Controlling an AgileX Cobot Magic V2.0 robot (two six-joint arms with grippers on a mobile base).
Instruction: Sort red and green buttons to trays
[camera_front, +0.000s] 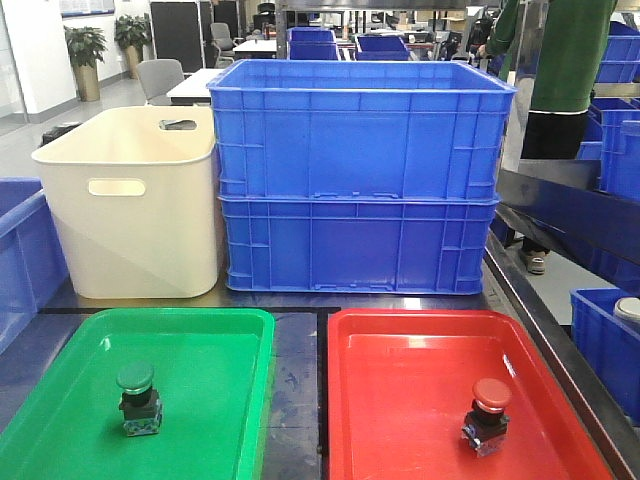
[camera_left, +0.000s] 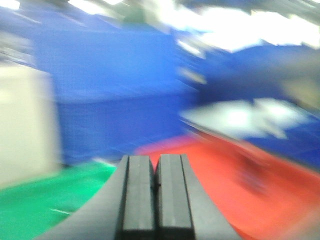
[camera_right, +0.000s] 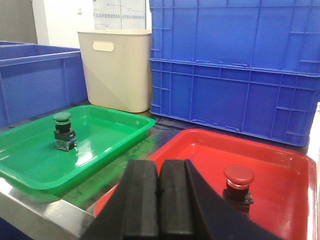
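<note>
green button (camera_front: 137, 398) upright in green tray (camera_front: 60, 400) | red button (camera_front: 487, 414) upright in red tray (camera_front: 400, 380), right of green tray | left gripper (camera_left: 155, 200) pads together, empty | right gripper (camera_right: 159, 200) pads together, empty

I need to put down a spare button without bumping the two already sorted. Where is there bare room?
The green tray is bare left and behind the green button. The red tray is bare left and behind the red button. The dark strip between the trays is narrow. Behind them, the cream tub and blue crates crowd the table.
</note>
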